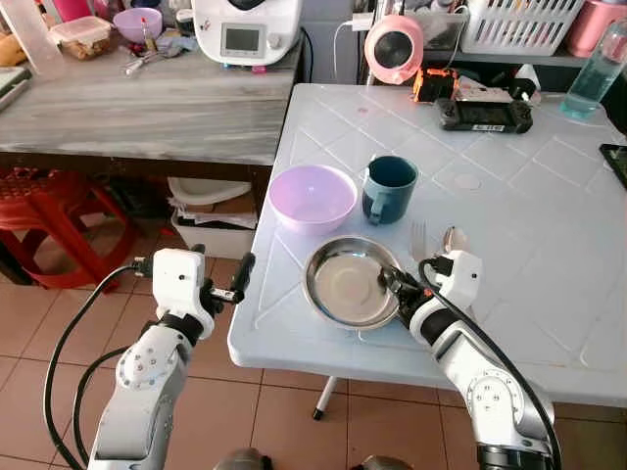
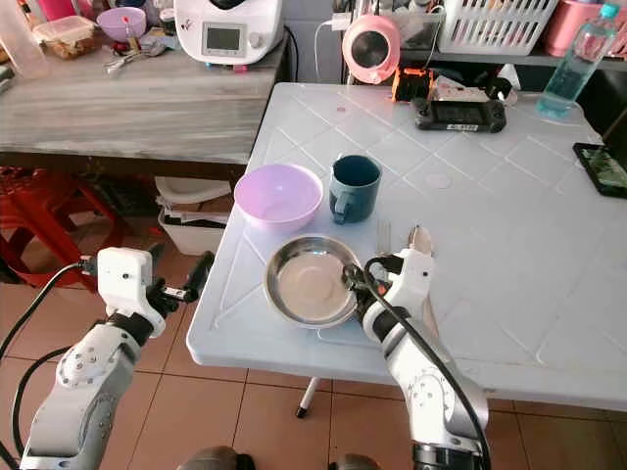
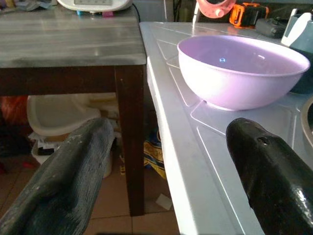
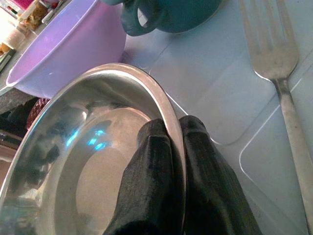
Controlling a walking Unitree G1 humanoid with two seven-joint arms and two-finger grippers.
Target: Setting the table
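at white table (image 1: 549, 225) edge, right gripper (image 4: 173, 147) pinches steel plate (image 1: 345, 282) rim; left gripper (image 3: 166, 171) spread wide, empty.

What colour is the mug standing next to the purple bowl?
Dark teal. The mug shows best in the left eye view, right of the bowl.

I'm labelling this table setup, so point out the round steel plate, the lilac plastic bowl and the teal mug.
Round steel plate (image 1: 343, 284), left eye view, centre.
Lilac plastic bowl (image 1: 312, 195), left eye view, inside.
Teal mug (image 1: 392, 193), left eye view, side wall.
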